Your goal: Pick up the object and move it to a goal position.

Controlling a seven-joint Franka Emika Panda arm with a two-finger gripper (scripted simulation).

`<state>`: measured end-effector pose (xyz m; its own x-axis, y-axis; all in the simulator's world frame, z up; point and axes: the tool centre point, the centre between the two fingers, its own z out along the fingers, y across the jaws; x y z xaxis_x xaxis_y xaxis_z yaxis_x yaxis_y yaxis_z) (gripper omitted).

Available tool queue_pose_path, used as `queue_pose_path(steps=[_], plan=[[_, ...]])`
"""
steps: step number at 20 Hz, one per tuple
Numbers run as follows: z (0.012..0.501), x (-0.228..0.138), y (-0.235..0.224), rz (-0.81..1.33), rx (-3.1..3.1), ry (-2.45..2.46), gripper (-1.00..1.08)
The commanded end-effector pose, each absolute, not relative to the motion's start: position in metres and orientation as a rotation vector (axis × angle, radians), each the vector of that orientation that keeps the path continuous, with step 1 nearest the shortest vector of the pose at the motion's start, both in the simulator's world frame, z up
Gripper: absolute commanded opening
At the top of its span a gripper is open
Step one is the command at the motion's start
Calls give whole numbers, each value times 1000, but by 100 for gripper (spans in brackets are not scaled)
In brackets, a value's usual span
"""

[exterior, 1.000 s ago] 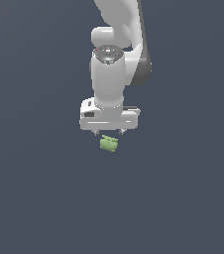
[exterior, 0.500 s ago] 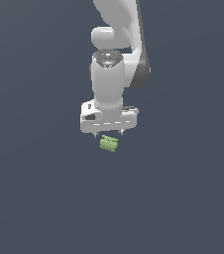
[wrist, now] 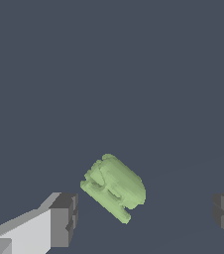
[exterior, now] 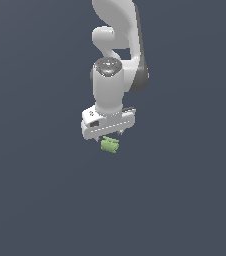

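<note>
tool [wrist: 143, 218] spread wide around object [wrist: 115, 187], seemingly untouched

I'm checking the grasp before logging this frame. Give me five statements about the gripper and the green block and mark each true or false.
1. The gripper has its jaws spread wide, one finger on each side of the green block. True.
2. The finger pads are pressed against the block. False: the wrist view shows a clear gap between each pad and the block.
3. In the exterior view the block sits just below the white gripper. True.
4. The block is red and smooth. False: it is light green and knobbly.
5. The block is wider than the gripper. False: in the exterior view it is much narrower than the gripper body.
</note>
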<state>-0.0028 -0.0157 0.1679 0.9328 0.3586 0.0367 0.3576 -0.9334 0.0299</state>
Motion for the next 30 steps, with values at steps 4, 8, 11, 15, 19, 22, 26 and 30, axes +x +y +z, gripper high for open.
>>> queue_pose_path(steps=[4,8,11,15,19,22,26,30], plan=[[154,-9,-17,49,3014,797,100],[145,-14,-18,38,2967,961,100],[137,-17,-18,30,2926,1082,100],[128,-22,-19,21,2865,1241,100],[119,-27,-19,13,2796,1398,100],[112,-31,-19,8,2741,1511,100],[105,-35,-19,4,2673,1636,100],[100,-39,-18,2,2620,1727,100]])
